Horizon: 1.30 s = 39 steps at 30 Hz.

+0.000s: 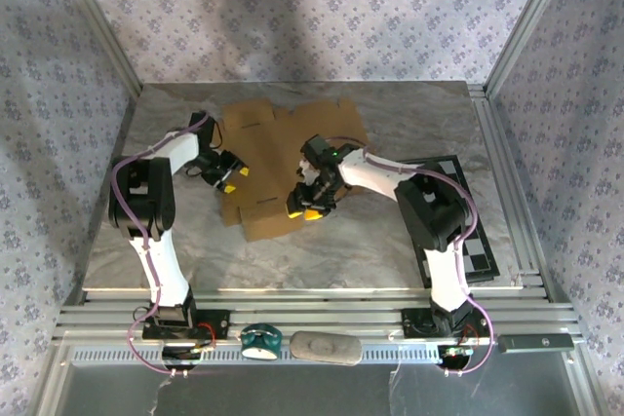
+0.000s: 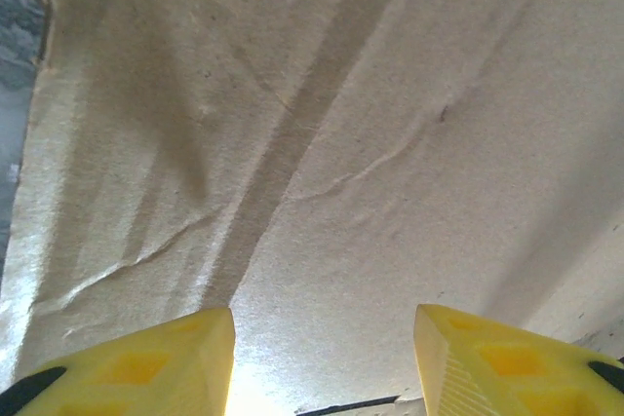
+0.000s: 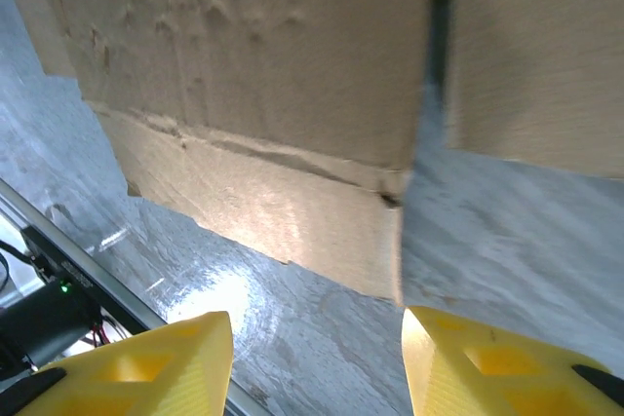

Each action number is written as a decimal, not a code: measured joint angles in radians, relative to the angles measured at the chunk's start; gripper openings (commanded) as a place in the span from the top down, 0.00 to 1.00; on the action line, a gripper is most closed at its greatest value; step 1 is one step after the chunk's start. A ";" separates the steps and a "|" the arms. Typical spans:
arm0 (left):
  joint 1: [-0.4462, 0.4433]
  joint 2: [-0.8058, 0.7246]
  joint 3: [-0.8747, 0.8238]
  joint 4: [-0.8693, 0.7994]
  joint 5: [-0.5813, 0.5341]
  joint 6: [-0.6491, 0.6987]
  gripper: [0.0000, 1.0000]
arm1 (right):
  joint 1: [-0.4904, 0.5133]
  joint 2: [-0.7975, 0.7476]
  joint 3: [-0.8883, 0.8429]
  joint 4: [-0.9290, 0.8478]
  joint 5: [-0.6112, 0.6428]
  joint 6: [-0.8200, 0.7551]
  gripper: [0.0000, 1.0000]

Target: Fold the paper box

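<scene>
At the paper box (image 1: 278, 148), left jaws and right jaws stand apart, gripping nothing.

Bare table (image 1: 322, 260) lies open along the near edge and in the far right corner. The flat box (image 1: 273, 148) fills the centre, flanked by left arm (image 1: 146, 200) and right arm (image 1: 429, 207). A checkered board (image 1: 483, 252) occupies the right edge.

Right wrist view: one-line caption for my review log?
Right gripper, jaws apart, hovers by a creased edge of the paper box on the grey marbled table.
</scene>
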 measured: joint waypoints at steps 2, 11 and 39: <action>-0.002 -0.027 0.000 -0.025 -0.032 0.016 0.50 | -0.042 -0.041 -0.008 -0.020 0.019 -0.010 0.51; 0.010 -0.132 0.002 -0.159 -0.164 0.067 0.45 | -0.264 -0.109 0.070 -0.058 0.130 -0.031 0.53; -0.137 -0.109 -0.175 -0.054 0.023 -0.003 0.49 | -0.008 0.058 0.053 -0.010 -0.008 0.048 0.41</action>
